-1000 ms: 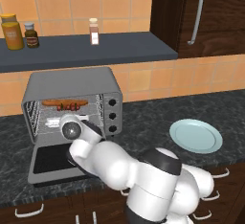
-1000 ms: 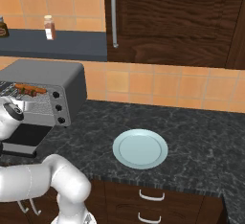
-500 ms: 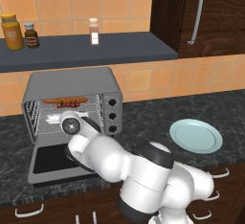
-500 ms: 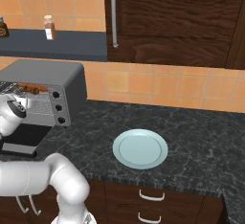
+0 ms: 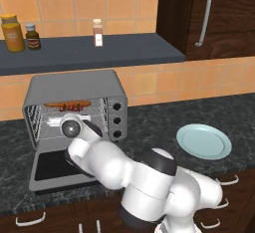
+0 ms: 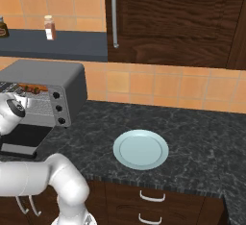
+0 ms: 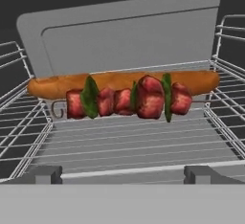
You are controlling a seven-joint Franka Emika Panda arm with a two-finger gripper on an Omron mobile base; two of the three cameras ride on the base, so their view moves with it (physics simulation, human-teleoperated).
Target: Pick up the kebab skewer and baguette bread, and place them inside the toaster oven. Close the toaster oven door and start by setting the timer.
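Observation:
The toaster oven (image 5: 74,85) stands on the counter with its door (image 5: 42,171) dropped open and flat. On its wire rack (image 7: 129,141) lies the baguette bread (image 7: 115,82), a long orange-brown loaf. The kebab skewer (image 7: 127,98), with red meat chunks and green pieces, rests right in front of it and touches it. My gripper (image 7: 124,175) is open at the oven mouth, holding nothing, and its fingertips (image 7: 48,174) sit just short of the rack's front edge. In the left base view my wrist (image 5: 70,126) covers the lower part of the opening.
Three black knobs (image 5: 117,120) run down the oven's right panel. A pale blue plate (image 5: 204,141) lies on the dark counter to the right. Jars and a spice bottle (image 5: 97,32) stand on the shelf above. A dark cabinet (image 6: 178,17) hangs at upper right.
My wrist has edged slightly upward at the oven mouth and the elbow has shifted a little left. The jaws stayed open; the skewer and baguette have moved slightly deeper into the oven.

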